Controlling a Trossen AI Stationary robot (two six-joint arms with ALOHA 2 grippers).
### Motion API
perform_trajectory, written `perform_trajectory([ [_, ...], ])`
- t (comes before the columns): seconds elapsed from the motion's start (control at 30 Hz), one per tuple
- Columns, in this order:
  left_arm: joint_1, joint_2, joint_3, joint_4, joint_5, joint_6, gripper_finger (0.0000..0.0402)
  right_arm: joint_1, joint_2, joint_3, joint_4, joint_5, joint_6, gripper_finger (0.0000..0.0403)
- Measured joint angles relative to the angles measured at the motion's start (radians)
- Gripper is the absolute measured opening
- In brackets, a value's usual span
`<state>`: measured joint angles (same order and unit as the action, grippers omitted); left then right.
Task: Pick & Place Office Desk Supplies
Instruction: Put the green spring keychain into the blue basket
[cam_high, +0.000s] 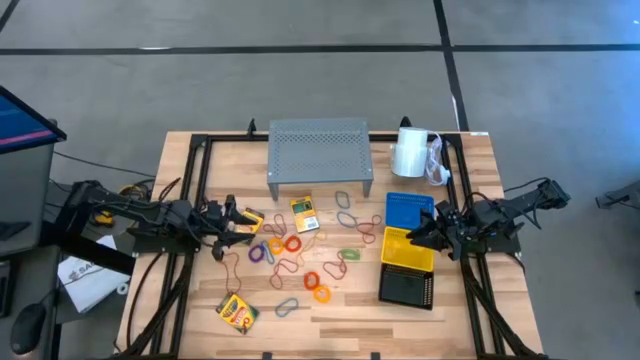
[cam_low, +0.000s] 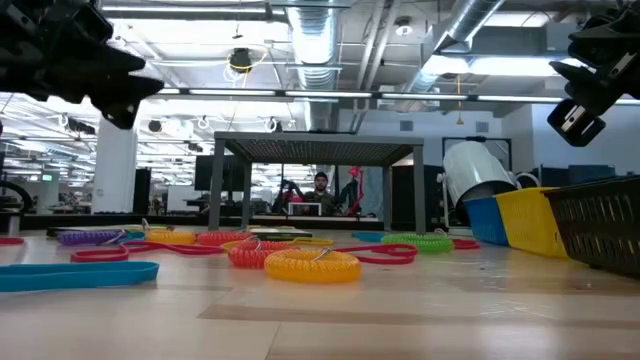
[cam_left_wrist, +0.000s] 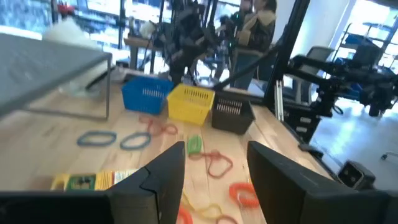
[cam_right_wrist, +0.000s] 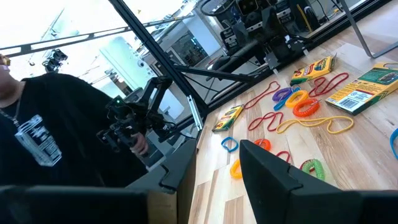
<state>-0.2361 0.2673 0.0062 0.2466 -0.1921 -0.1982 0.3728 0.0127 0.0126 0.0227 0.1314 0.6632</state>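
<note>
Left gripper (cam_left_wrist: 214, 177) hovered mid-left over the bench (cam_high: 200, 300), jaws apart, empty; right gripper (cam_right_wrist: 217, 171) by the yellow basket (cam_high: 408, 249), likewise released.

Loops (cam_high: 300, 262) strewn mid-table; baskets (cam_high: 409, 248) right.

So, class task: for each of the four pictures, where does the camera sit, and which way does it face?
High: overhead, looking down; both arms, table.
Low: table height, looking across; loops, shelf, grippers above.
Left wrist: past its open fingers toward three baskets.
Right wrist: past its open fingers toward loops, crayon boxes, a person.
Shared: loops.
</note>
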Motion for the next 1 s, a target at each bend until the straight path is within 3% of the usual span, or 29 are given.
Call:
perform_trajectory([
  [0.2, 0.000, 0.004, 0.000, 0.096, -0.001, -0.003, 0.0168, 0.000, 0.000, 0.000, 0.000, 0.000, 0.000, 0.0120],
  [0.47, 0.000, 0.028, 0.000, 0.109, -0.001, -0.180, 0.0168, 0.000, 0.000, 0.000, 0.000, 0.000, 0.000, 0.0120],
  [0.6, 0.000, 0.061, 0.000, 0.141, -0.008, -0.250, 0.0168, 0.000, 0.000, 0.000, 0.000, 0.005, -0.087, 0.0120],
  [0.77, 0.000, 0.124, 0.000, 0.233, -0.171, -0.461, 0.0168, -0.001, 0.000, -0.002, 0.013, 0.014, -0.124, 0.0121],
  [0.83, 0.000, 0.154, 0.000, 0.313, -0.240, -0.532, 0.0168, -0.006, 0.000, -0.002, 0.056, 0.085, -0.190, 0.0120],
  [1.0, 0.000, 0.232, 0.000, 0.476, -0.316, -0.542, 0.0168, -0.024, -0.007, -0.001, 0.176, 0.161, -0.138, 0.0121],
])
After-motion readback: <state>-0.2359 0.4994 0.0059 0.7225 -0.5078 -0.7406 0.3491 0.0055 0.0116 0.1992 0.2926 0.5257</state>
